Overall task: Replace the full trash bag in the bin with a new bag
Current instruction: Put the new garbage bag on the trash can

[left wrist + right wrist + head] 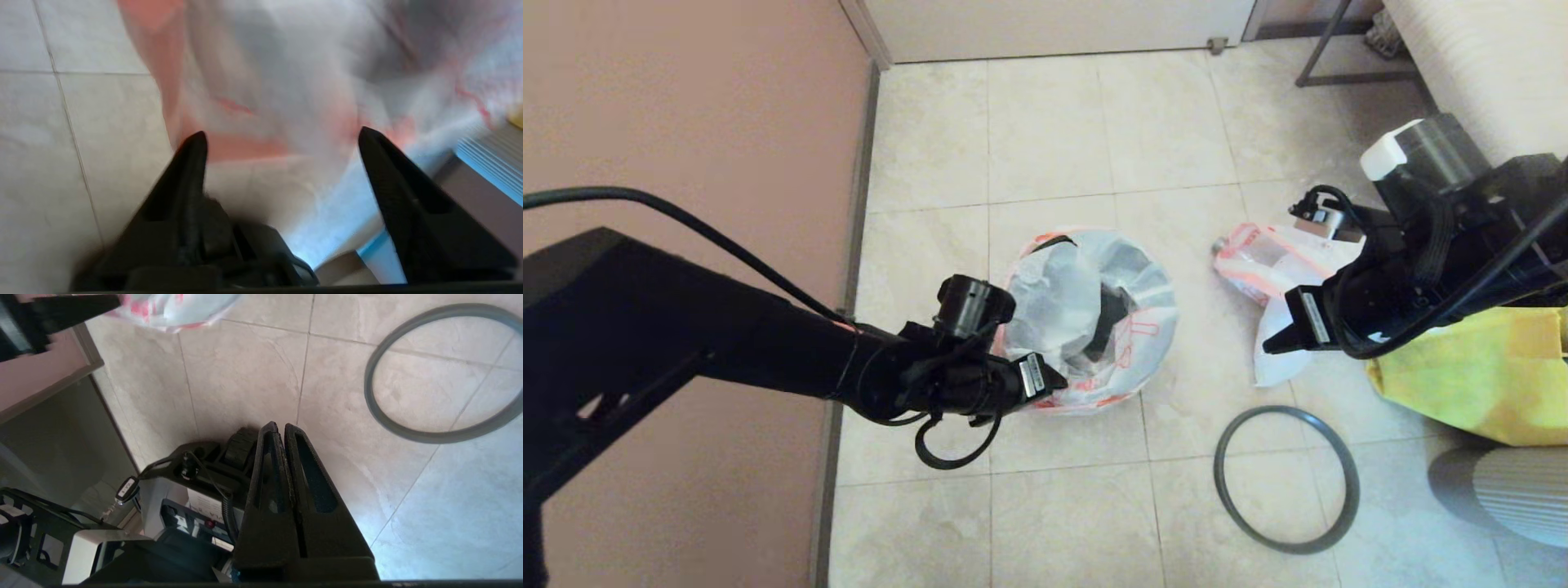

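Left tool sits at the near-left edge of the bin, fingers spread apart with nothing between them. Directly ahead of its tips: the new bag, white film with red print and a pink-orange hem, draped over the bin mouth. The film hangs down the outside, and a dark patch of the bin interior shows through the opening.

Right tool hangs above the floor well to the bin's right, fingers pressed together on nothing. Just behind it lies the full trash bag, on its side on the tiles. The grey hoop lies flat on the floor below and in front of this tool, apart from the bin. A yellow fabric bag rests beside the right arm.
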`<state>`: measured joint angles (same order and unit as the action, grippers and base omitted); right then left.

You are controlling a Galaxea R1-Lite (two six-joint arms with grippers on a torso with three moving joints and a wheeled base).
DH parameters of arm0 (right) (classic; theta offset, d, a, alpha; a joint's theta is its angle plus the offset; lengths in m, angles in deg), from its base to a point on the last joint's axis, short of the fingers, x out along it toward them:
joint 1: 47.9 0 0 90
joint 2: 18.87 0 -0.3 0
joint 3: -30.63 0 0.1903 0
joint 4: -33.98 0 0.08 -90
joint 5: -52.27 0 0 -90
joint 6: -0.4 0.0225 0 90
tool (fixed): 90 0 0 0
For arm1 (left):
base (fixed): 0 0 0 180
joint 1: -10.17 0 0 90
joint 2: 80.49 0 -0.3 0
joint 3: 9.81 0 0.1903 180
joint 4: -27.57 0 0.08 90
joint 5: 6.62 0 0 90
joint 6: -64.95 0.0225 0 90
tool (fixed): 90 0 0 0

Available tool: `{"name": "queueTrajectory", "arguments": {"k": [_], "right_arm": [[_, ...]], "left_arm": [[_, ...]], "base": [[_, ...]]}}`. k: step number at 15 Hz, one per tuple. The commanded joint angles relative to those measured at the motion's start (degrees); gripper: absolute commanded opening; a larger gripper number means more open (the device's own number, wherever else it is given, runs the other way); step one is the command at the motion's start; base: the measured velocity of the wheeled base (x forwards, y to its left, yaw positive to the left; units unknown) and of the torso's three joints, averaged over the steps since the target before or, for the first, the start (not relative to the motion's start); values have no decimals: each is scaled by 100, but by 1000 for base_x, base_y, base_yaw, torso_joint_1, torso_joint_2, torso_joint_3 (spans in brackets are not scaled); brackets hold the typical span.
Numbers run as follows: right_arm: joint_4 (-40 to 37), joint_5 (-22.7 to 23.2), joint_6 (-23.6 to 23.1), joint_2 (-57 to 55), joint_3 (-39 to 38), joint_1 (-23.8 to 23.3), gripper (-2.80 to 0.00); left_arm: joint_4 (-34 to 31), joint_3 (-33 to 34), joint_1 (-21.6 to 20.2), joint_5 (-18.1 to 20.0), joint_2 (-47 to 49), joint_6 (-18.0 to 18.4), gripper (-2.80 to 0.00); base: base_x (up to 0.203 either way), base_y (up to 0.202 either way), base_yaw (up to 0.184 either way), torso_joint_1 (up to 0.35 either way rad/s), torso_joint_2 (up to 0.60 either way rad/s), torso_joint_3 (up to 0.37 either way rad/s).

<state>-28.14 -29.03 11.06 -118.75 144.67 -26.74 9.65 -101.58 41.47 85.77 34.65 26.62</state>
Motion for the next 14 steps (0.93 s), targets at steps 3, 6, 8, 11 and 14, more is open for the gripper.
{"name": "queueTrajectory", "arguments": {"k": [3, 6, 8, 11, 14], "right_arm": [[-11, 0, 6, 74, -102, -7, -280], [8, 8, 6, -1, -102, 28, -280], [26, 8, 14, -59, -102, 46, -280], [35, 17, 23, -120, -102, 72, -280], [182, 19, 32, -199, -94, 141, -280]], "left_arm": [[-66, -108, 27, -9, -685, -34, 0], [-56, -300, -320, -52, -737, -13, -280], [-39, -579, -679, -17, -541, -14, -280], [18, -857, -1000, 60, -337, -25, -280], [18, -912, -1003, 77, -290, -25, -280]], "base": [[0, 0, 0, 0, 0, 0], [0, 0, 0, 0, 0, 0], [0, 0, 0, 0, 0, 0], [0, 0, 0, 0, 0, 0], [0, 0, 0, 0, 0, 0]]}}
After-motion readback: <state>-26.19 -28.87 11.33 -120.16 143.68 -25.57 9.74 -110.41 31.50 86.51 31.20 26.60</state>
